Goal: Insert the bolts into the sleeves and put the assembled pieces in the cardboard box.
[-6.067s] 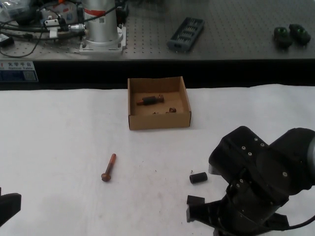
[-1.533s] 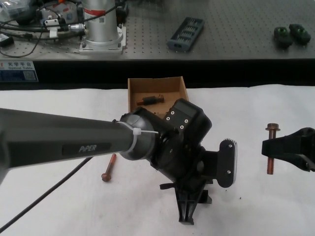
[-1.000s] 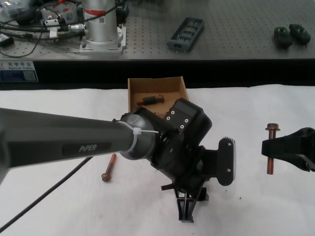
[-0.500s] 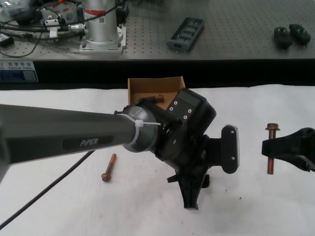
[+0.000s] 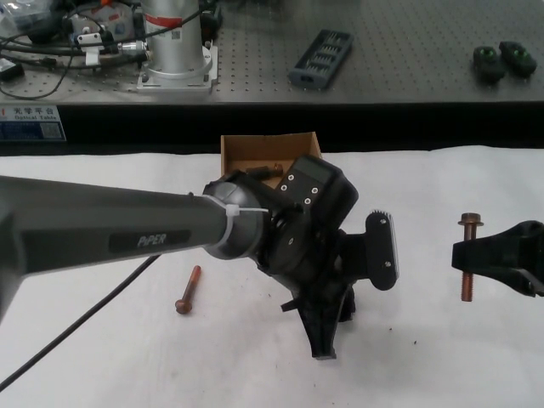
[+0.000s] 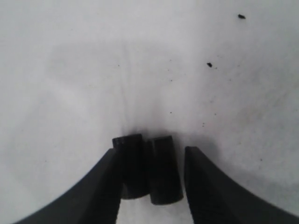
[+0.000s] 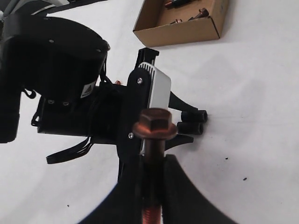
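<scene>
Loose bolt point(image 5: 188, 289) lies on the white cover point(image 5: 476, 357) at the left, well apart from everything else and not gripped.

Left gripper point(image 6: 150, 155) is at mid-bench, pointing down with its jaws spread. Both sleeves point(image 6: 164, 170) lie between the fingers on their sides, touching each other. One finger point(image 6: 100, 196) is against the nearer sleeve, and the other finger stands just off the second.

Risks here:
- Closing now likely pinches the pair, not one. The result would be a double pick, or one sleeve squirts out and rolls.
- Round parts lying on their sides can skew in the pads, putting the bore off-axis for insertion.

Cardboard box point(image 7: 182, 30) sits beyond the left gripper with a few copper-coloured pieces point(image 7: 198, 13) already in it.

Right gripper point(image 7: 152, 163) is at the right, above the cover and clamped on the shank of an upright bolt point(image 7: 154, 125), head up. The grip is high on the shank, so the free thread below is long. A tilted sleeve would probably jam rather than slide on.

Views:
- Left wrist view gives the jaw-to-sleeve relation, while in the high view the wrist housing covers that spot.
- High view places the spare bolt and the spacing between the arms.
- Right wrist view shows the box contents and the sleeves just beside the left gripper's tips.
</scene>
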Tool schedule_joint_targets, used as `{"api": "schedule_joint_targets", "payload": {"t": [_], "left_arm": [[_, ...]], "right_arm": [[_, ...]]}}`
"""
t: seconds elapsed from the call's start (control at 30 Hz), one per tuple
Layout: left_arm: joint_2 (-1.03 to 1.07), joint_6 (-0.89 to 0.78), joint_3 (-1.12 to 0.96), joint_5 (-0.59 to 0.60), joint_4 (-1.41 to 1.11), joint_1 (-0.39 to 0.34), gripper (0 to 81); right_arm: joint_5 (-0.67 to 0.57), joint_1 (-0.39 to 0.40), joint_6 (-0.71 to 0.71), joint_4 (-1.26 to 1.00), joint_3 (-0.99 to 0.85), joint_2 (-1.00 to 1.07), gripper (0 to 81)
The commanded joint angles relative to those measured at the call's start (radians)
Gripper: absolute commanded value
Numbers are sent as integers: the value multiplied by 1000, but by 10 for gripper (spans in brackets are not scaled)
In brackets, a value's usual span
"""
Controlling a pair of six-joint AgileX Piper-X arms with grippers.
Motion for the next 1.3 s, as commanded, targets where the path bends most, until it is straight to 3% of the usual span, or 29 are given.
{"api": "schedule_joint_targets", "payload": {"t": [0.0, 0.3, 0.6, 0.97, 1.27], "left_arm": [[10, -19, -10, 19, 10, -1, 313], [16, -60, -10, 40, 104, -18, 313], [16, -90, -10, 81, 137, -93, 313], [23, -86, -10, 36, 156, -83, 313], [23, 49, -10, 33, 305, -45, 322]], "right_arm": [[-15, -1, -8, -10, -4, -14, 11], [-15, -1, -8, -10, -4, -14, 11], [-12, -2, -8, -16, -4, -14, 11], [-15, -2, -8, -9, -4, -14, 11], [-15, -2, -8, -9, -4, -14, 11]]}}
